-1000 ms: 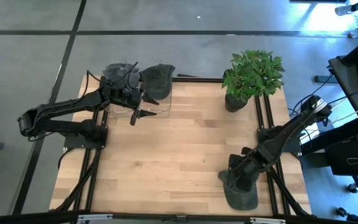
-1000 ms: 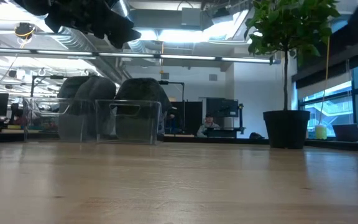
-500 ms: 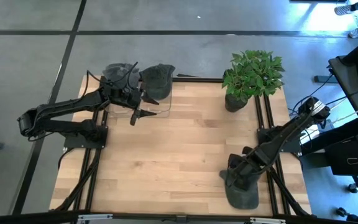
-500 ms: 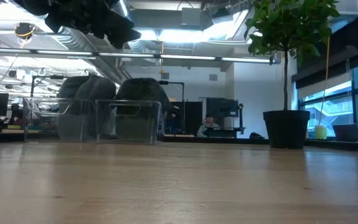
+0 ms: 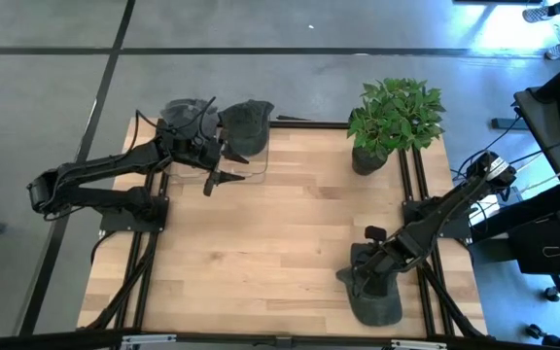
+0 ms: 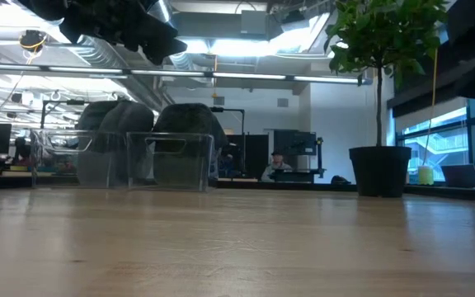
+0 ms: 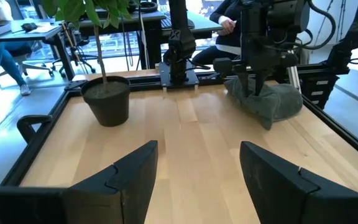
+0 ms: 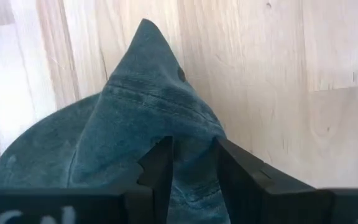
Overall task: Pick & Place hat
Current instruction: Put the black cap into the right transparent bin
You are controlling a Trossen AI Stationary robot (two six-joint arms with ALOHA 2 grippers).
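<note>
1. The hat (image 5: 375,297), a dark grey-green cap, lies on the wooden table (image 5: 280,243) in the lower right of the high view, near the table's front right corner.
2. The right gripper (image 5: 366,278) is down on this hat; in the right wrist view its two dark fingers (image 8: 157,167) stand close together with a fold of the hat's (image 8: 129,124) cloth between them but not yet pinched, the fabric drawn up into a ridge with a pointed peak above the fingers.
3. In the left wrist view the same hat (image 7: 272,102) shows as a crumpled mound at the far side of the table, with the right gripper (image 7: 253,84) coming down onto it from above.
4. The left gripper (image 5: 214,167) hangs above the table in the upper left of the high view, just in front of a clear bin (image 5: 231,165); its fingers (image 7: 129,180) are spread wide apart and hold nothing.
5. More dark hats (image 5: 246,126) sit in and beside the clear bin at the table's back left edge; in the low view they appear as rounded dark shapes (image 6: 188,124) behind the transparent walls (image 6: 171,161).
6. A potted plant (image 5: 392,122) stands at the back right of the table, well apart from both grippers.
7. In the low view a person (image 6: 275,165) sits in the room far behind the table.
</note>
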